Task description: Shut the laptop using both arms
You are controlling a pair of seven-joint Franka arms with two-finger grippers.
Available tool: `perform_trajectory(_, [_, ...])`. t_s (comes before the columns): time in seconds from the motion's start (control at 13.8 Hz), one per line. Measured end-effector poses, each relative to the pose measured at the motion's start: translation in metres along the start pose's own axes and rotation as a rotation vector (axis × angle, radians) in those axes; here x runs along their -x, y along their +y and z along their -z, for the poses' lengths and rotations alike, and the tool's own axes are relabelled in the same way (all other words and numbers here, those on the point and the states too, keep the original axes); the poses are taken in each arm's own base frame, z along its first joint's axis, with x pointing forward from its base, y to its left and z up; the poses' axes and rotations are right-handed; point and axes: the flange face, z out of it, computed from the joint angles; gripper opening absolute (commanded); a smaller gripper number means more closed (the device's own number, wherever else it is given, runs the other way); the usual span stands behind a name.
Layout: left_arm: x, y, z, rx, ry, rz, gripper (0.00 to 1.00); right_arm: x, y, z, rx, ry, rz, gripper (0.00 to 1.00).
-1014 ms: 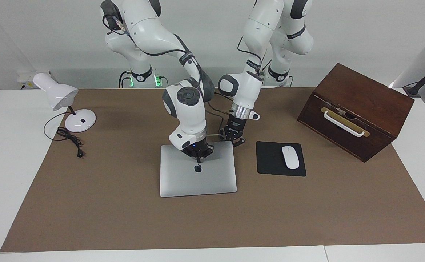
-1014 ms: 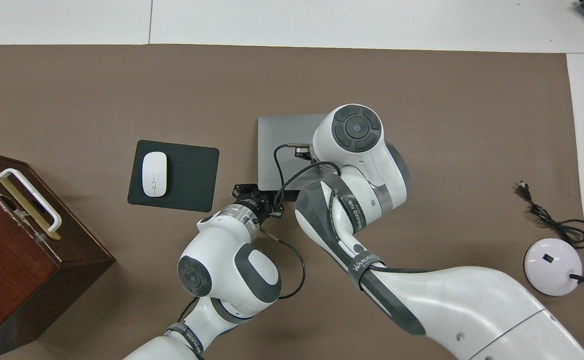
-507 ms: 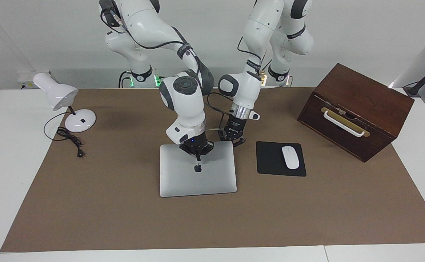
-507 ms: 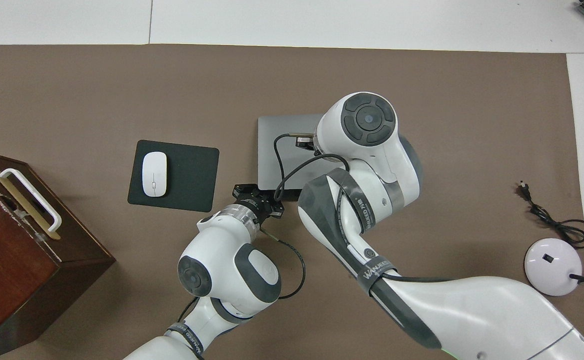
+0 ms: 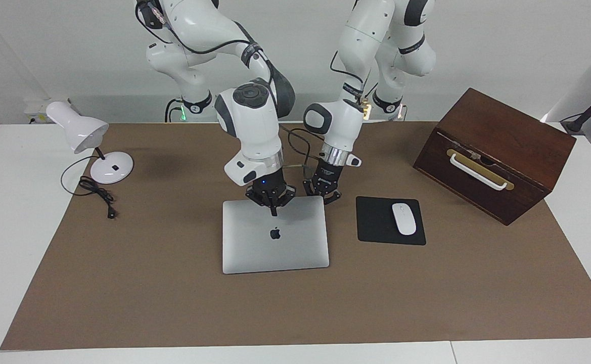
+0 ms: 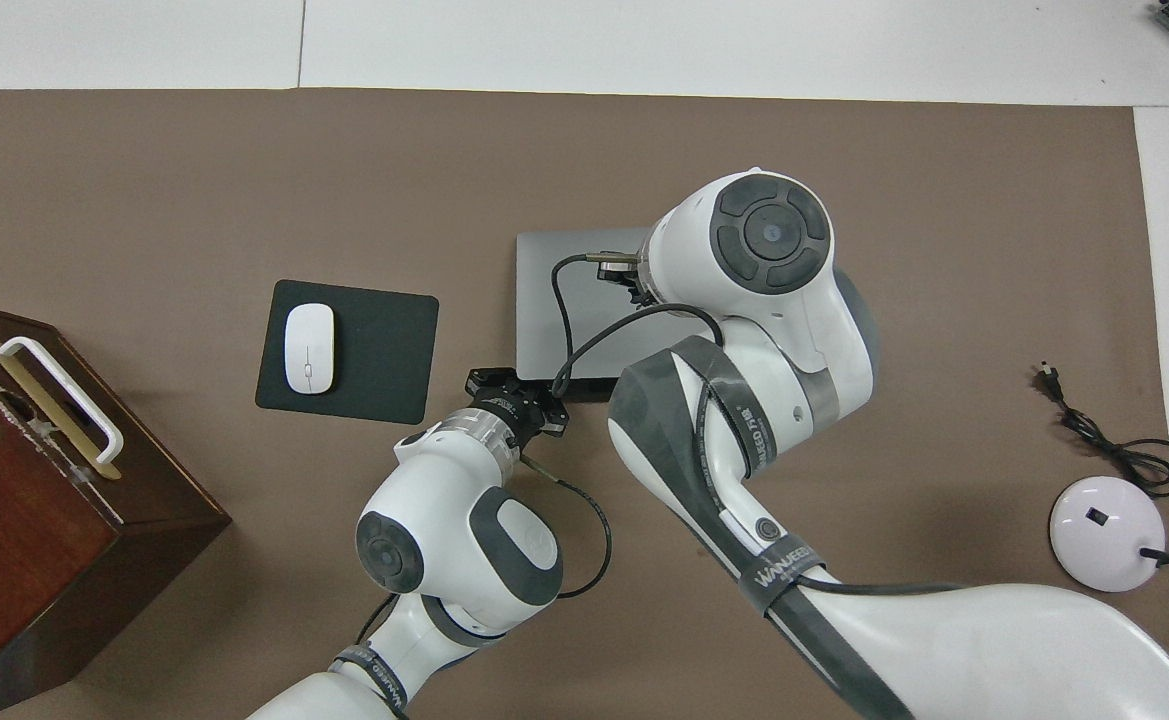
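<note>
On the brown mat [image 5: 174,303] the laptop [image 5: 275,247] stands partly open; only the facing view shows the right gripper [image 5: 274,210] pinched shut over its lid, which the arm hides overhead, left gripper [image 5: 322,197] shut beside its corner.

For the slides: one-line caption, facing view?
Partly open laptop on the mat; right end effector above its lid.
</note>
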Motion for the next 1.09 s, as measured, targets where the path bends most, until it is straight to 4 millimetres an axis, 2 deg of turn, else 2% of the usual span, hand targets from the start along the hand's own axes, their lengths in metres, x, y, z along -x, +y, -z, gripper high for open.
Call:
perform_trajectory(0.58, [-0.006,-0.012,0.002,0.04,-0.01,-0.03,0.0,-0.01,0.025,0.051,0.009,0.017,-0.021,0.0])
perform_trajectory(0.87, [-0.012,-0.022,0.007,0.042,-0.007,-0.039,0.0,-0.026,0.071,0.094,0.038,0.007,0.034,0.0])
perform_trajectory(1.09, [-0.02,-0.028,0.013,0.037,0.001,-0.046,0.0,-0.03,0.103,0.12,0.061,-0.013,0.076,0.0])
